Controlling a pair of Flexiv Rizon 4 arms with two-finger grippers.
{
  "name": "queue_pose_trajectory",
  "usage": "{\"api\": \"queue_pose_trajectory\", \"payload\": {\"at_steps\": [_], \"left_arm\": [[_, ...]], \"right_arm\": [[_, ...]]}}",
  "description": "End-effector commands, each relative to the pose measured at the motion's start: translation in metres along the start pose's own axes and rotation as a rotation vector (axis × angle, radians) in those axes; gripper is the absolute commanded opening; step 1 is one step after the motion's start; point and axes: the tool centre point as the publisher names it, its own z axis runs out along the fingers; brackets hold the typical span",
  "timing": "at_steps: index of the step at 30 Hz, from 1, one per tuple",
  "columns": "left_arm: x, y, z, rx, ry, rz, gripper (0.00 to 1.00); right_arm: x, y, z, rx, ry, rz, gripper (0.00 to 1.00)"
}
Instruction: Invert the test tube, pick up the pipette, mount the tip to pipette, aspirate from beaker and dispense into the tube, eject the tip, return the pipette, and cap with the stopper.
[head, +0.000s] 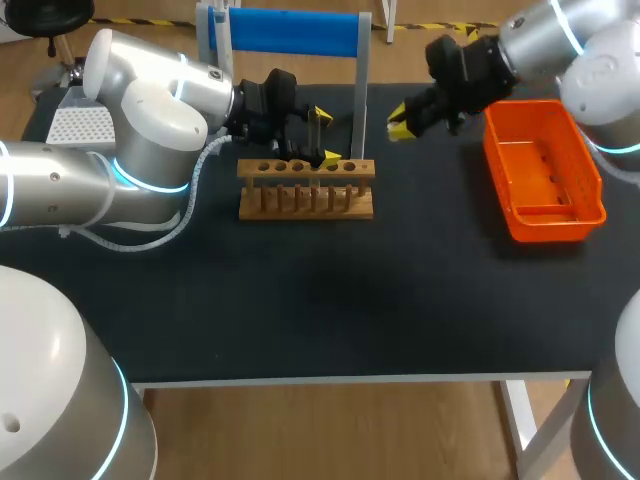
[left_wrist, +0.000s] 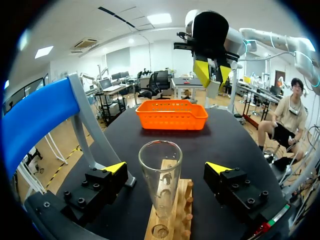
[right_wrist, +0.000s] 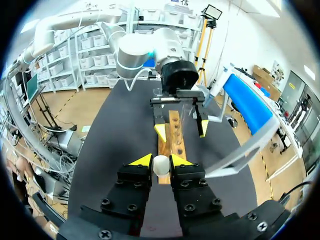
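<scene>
Upright glass test tube (left_wrist: 160, 172) seated in the wooden rack (left_wrist: 172, 220), between but apart from the 2 spread fingers of the left gripper (left_wrist: 166, 167); beyond, orange basket (left_wrist: 171, 114) and right gripper (left_wrist: 213, 85) pinching a pale stopper (left_wrist: 213, 91).

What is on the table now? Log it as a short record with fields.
tube: upright in the wooden rack, mouth up, uncapped
left pincer: open, one finger on each side of the tube, not touching it
right pincer: shut on the white stopper, held above the table
basket: orange, on the right side
</scene>
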Motion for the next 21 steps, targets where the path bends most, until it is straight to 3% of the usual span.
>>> {"api": "queue_pose_trajectory", "payload": {"at_steps": [1, 21], "left_arm": [[-0.001, 0.0, 0.001, 0.0, 0.002, 0.0, 1.0], [-0.001, 0.0, 0.001, 0.0, 0.002, 0.0, 1.0]], "right_arm": [[-0.019, 0.019, 0.016, 0.026, 0.068, -0.005, 0.0], [-0.042, 0.069, 0.053, 0.024, 0.12, -0.036, 0.0]]}}
